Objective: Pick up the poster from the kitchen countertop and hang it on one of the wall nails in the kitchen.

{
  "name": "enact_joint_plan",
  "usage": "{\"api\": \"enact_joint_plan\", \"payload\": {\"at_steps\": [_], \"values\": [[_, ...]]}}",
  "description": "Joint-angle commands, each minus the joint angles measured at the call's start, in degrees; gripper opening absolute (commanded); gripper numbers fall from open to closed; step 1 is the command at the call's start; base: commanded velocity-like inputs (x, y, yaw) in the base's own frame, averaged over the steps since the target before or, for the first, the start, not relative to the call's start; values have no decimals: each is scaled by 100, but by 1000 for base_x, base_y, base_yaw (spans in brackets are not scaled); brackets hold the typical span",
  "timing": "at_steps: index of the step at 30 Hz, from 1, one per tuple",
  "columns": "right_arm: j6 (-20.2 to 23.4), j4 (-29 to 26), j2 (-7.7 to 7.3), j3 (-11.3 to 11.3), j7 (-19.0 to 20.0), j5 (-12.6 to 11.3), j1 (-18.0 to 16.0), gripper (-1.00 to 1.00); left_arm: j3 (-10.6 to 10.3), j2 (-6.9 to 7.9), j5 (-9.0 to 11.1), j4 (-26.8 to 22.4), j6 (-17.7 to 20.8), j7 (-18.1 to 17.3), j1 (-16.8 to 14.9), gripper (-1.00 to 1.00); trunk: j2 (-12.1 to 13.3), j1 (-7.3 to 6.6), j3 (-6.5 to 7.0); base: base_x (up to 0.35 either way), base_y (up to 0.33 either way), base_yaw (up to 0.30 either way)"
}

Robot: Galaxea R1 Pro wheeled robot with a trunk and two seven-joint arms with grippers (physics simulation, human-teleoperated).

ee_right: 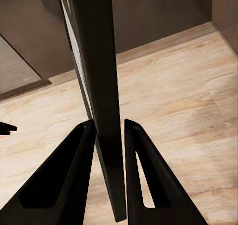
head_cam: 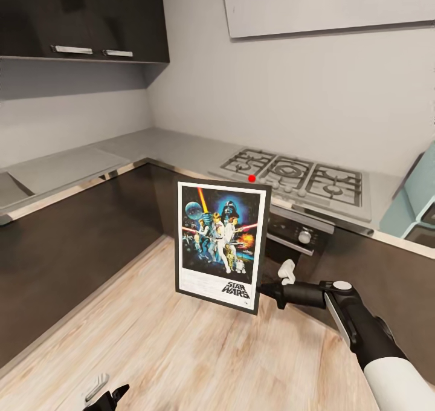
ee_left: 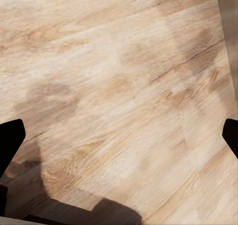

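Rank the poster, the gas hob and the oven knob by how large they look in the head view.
1. Poster: clearly largest in apparent area; it is nearer the camera.
2. Gas hob: next.
3. Oven knob: plainly smallest.

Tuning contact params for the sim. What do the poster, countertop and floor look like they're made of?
Poster: flat, rigid-looking panel with a thin black frame, white border and printed artwork; right gripper pinches its edge.
Countertop: smooth grey slab, faintly glossy, probably stone or laminate; cannot tell which.
Floor: pale wood planks with visible grain, matte finish.
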Motion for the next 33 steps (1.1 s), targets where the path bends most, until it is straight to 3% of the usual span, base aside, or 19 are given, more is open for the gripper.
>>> {"api": "enact_joint_plan", "payload": {"at_steps": [1, 27, 33], "values": [[63, -8, -1, -1, 30, 8, -4, -100, 31, -2, 41, -2, 59, -22, -2, 100, -3, 0, 4, 0, 0, 0], [68, -8, -1, -1, 30, 12, -3, -100, 50, 0, 50, -28, 59, -35, -2, 100, -3, 0, 249, 0, 0, 0], [75, -8, -1, -1, 30, 11, -5, -100, 28, -2, 48, -28, 59, -26, -2, 100, 238, -132, 379, 0, 0, 0]]}}
